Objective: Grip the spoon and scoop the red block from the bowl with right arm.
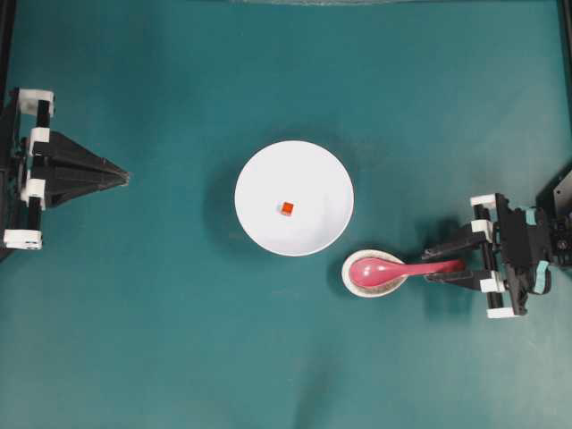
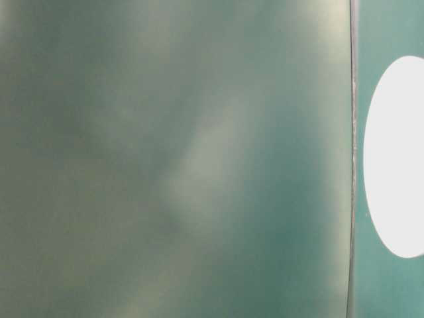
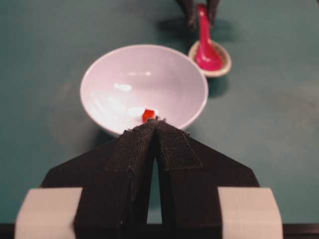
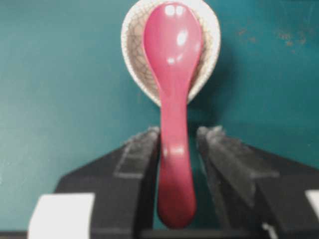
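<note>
The spoon (image 4: 173,99) handle lies between the right gripper (image 4: 178,149) fingers, lengthwise along them. Jaws apart, not yet clamped; right arm nearer

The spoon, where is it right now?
Overhead view: the spoon lies right of centre, its scoop in the small speckled dish just below-right of the bowl, its handle between the right gripper jaws.

- Teal tabletop (image 1: 179,340) fills view, matte, faint scuffs
- Dark frame edges (image 1: 4,36) at left and right sides
- Even overhead light, soft shadows
</note>
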